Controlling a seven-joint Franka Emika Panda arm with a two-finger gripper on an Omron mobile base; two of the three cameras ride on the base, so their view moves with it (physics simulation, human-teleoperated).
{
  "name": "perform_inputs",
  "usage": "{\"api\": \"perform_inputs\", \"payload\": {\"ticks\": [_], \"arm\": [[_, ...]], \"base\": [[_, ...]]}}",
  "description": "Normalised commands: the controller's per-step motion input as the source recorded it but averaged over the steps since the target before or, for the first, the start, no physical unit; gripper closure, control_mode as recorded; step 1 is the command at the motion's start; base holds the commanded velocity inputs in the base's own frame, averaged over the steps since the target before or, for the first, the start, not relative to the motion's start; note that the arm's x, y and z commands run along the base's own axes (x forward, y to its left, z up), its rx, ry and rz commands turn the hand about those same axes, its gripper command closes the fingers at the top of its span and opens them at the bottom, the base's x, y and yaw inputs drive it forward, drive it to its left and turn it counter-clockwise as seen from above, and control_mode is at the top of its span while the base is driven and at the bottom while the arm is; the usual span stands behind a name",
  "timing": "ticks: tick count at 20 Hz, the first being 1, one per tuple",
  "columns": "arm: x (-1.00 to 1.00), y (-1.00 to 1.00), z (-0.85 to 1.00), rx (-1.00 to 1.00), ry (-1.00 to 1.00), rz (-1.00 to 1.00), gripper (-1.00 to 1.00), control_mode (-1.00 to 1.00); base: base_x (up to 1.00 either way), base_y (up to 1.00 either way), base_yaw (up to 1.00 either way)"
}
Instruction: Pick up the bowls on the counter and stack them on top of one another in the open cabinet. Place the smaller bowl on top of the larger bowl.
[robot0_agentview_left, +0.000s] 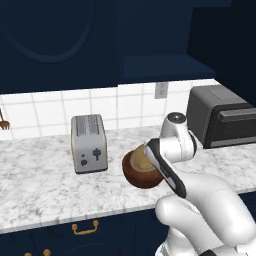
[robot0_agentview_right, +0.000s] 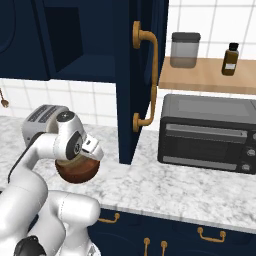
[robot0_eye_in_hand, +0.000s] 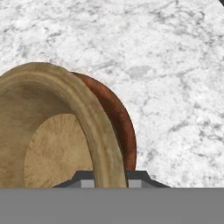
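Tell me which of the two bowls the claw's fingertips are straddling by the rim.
The smaller bowl, light tan. Its rim runs down between the claw fingertips, while the larger bowl, dark reddish-brown, sits around and beneath it.

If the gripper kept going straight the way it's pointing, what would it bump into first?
The gripper already straddles the smaller bowl at its rim. Straight on, it would probably slide deeper over that rim, then meet the larger bowl beneath, though depth is unclear.

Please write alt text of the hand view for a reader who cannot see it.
The gripper has its fingertips on either side of the rim of the smaller bowl, which hides most of the larger bowl. Behind them lies the marbled counter.
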Motion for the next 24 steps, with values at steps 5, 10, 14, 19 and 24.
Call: {"api": "perform_inputs", "payload": {"ticks": [5,10,14,19,24], "arm": [[-0.11,0.05,-0.22,0.00,-0.01,0.06,1.00,-1.00],[-0.03,0.20,-0.01,0.00,-0.01,0.06,1.00,-1.00],[0.04,0.18,0.00,0.00,0.00,0.02,1.00,-1.00],[0.14,0.00,0.00,0.00,0.00,0.00,1.00,-1.00],[0.06,-0.07,0.00,0.00,0.00,0.00,1.00,-1.00]], "base": [[0.00,0.00,0.00],[0.00,0.00,0.00],[0.00,0.00,0.00],[0.00,0.00,0.00],[0.00,0.00,0.00]]}}
